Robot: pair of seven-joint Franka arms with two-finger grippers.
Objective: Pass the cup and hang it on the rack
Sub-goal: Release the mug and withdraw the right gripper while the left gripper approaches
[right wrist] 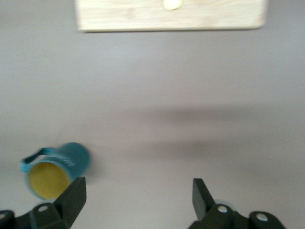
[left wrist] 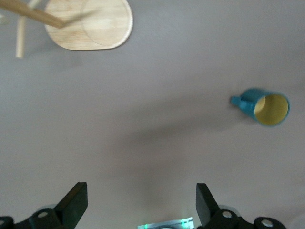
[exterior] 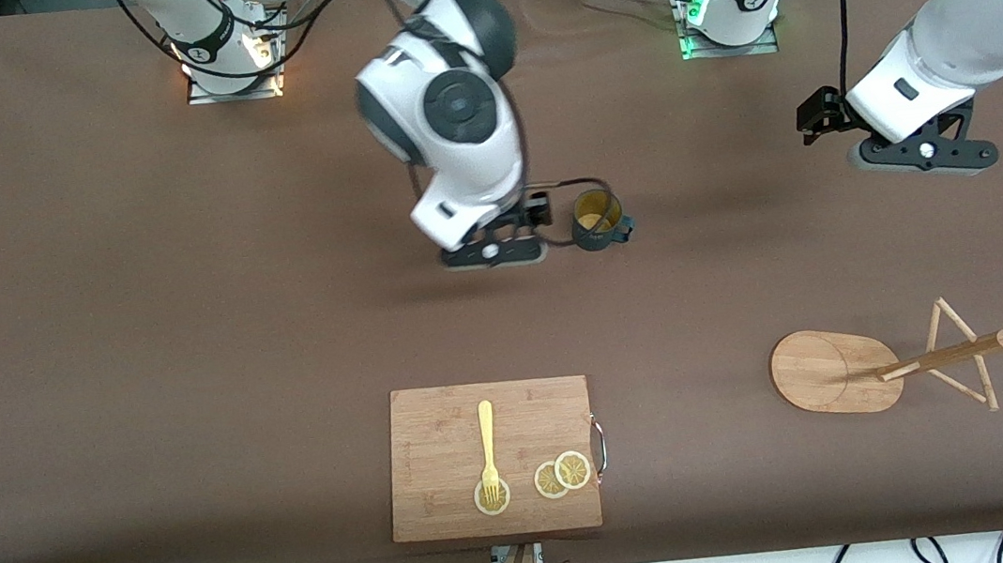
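Note:
The dark teal cup with its yellow inside stands upright on the brown table near the middle, its handle turned toward the left arm's end. My right gripper is well above the table on the right arm's side of it, open and empty; in the right wrist view the cup lies just outside one finger. My left gripper hovers open over the table at the left arm's end, apart from the cup. The wooden rack stands nearer the front camera, and its base shows in the left wrist view.
A rectangular wooden cutting board lies near the table's front edge with a yellow fork and lemon slices on it. Its edge shows in the right wrist view. Bare table lies between the cup and the rack.

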